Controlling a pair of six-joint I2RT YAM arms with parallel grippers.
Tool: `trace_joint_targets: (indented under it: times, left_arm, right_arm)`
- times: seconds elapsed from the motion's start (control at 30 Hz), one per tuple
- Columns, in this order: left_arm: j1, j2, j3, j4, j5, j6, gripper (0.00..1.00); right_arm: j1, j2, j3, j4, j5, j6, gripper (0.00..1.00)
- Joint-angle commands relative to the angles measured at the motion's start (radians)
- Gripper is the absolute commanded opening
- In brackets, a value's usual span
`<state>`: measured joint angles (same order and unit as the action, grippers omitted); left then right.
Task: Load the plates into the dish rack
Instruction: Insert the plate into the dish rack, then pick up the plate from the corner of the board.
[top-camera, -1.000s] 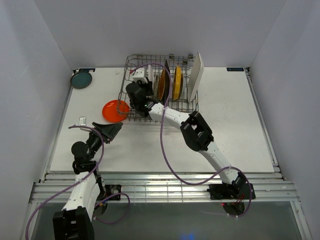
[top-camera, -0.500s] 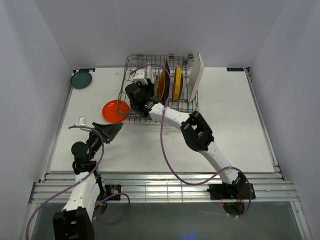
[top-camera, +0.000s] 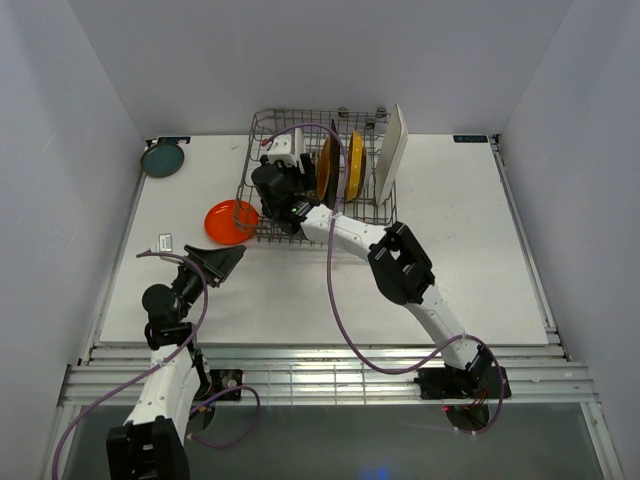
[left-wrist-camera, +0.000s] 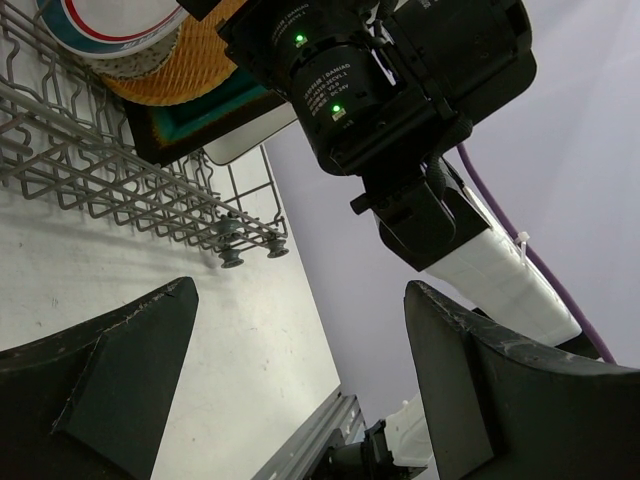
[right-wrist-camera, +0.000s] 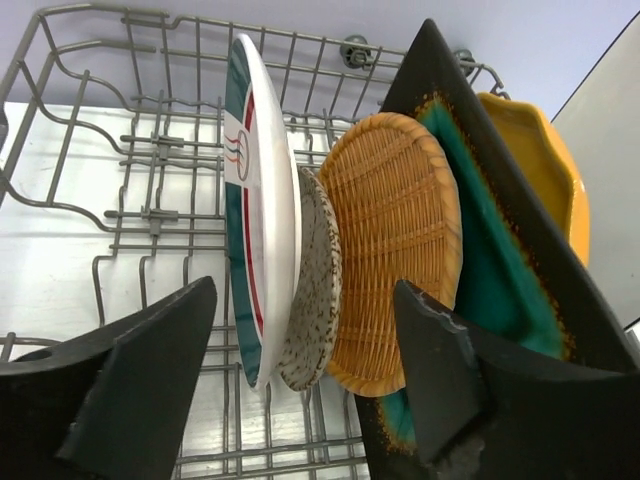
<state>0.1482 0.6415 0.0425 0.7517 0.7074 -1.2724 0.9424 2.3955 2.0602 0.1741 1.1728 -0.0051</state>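
Grey wire rack, six dishes counted inside: getting the right arm out clean

**Top view.**
- The dish rack sits at the far middle of the table.
- The right gripper is down inside the rack's left half, next to the standing row.
- The white rectangle leans at the rack's right end.
- Two dishes lie outside. The orange plate is just beside the rack's left wall, and the teal plate is off in the far left corner, well apart.
- The left gripper hovers near the orange plate.

**Left wrist view.**
- Its fingers are spread wide with nothing between them.
- Beyond them are the rack's corner feet and the right arm's wrist.

**Right wrist view.**
- The jaws are parted and hold nothing.
- The teal-rimmed white plate stands upright in the tines, between the two fingers as seen from here.
- Whether either finger touches it I cannot tell.
- The speckled grey plate is close against it.
- After that come the wood-tone plate, the green-centred square and the yellow plate.

**Judgement.**
- The step in hand looks like the withdrawal after seating the teal-rimmed plate.
- Keep the jaws wide and back out along the plate's own plane, not across it.
- A sideways brush could tip it onto the speckled one or off its tine.
- Clear the rack's rim before swinging away.
- The orange plate looks the natural next pick, with free tines on the rack's left.
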Motion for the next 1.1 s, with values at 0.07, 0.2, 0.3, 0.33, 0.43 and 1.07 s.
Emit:
trace_joint_targets:
  times: [0.07,0.2,0.3,0.33,0.43,1.07]
  left_arm:
    - [-0.001,-0.005,-0.173,-0.002,0.007,-0.001,0.94]
    - [-0.001,-0.006,-0.170,-0.003,0.009,-0.002,0.94]
    - [-0.001,-0.006,-0.162,-0.014,0.000,0.004,0.94]
    - [-0.001,-0.003,-0.159,-0.015,-0.005,0.007,0.95]
    - [-0.001,0.018,-0.148,-0.028,-0.032,0.016,0.95]
    - [0.017,0.219,0.082,-0.164,-0.282,0.093,0.94]
  right_arm:
    - [0.013,-0.099,-0.035,0.047,0.015,0.013,0.86]
    - [0.025,-0.143,-0.093,0.077,-0.013,0.010,0.95]
    - [0.032,-0.180,-0.132,0.091,-0.018,0.010,0.90]
    - [0.035,-0.205,-0.143,0.091,-0.021,0.010,0.90]
    - [0.042,-0.280,-0.224,0.114,-0.036,0.010,0.90]
    - [0.053,-0.976,-0.945,0.156,-0.234,0.085,0.90]
